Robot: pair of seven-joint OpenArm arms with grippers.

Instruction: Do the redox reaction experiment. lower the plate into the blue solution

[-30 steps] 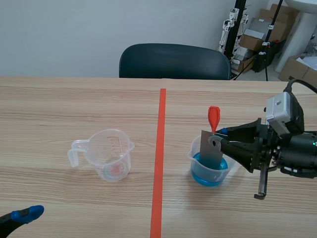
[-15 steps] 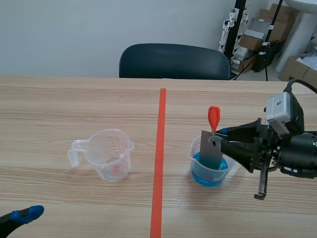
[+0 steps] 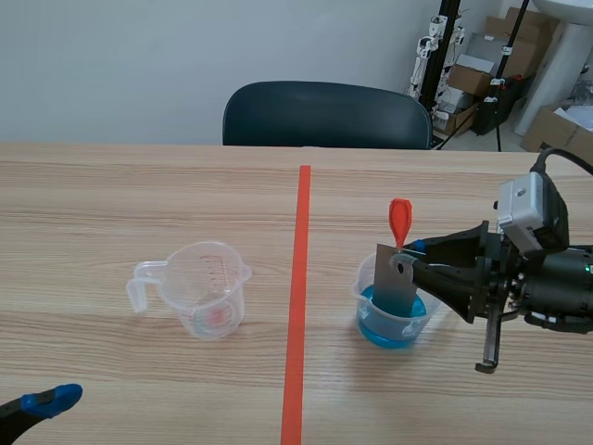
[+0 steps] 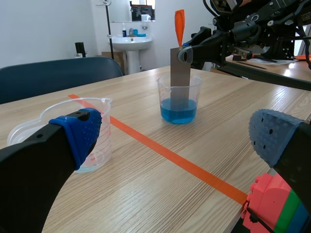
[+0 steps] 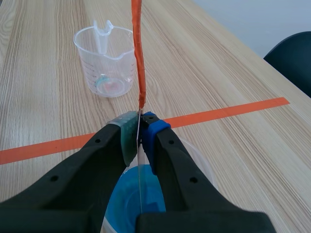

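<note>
right pincer (image 5: 139, 128) tight on plate (image 3: 395, 287), lower edge seemingly in blue solution (image 3: 387, 333)

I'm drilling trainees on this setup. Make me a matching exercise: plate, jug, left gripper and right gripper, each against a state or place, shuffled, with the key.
1. plate
2. jug
3. left gripper
4. right gripper

A. open, holding nothing
B. upright, lower end in the cup
C. shut on the plate
D. across the tape from the cup

Pairs: 1-B, 2-D, 3-A, 4-C.
</note>
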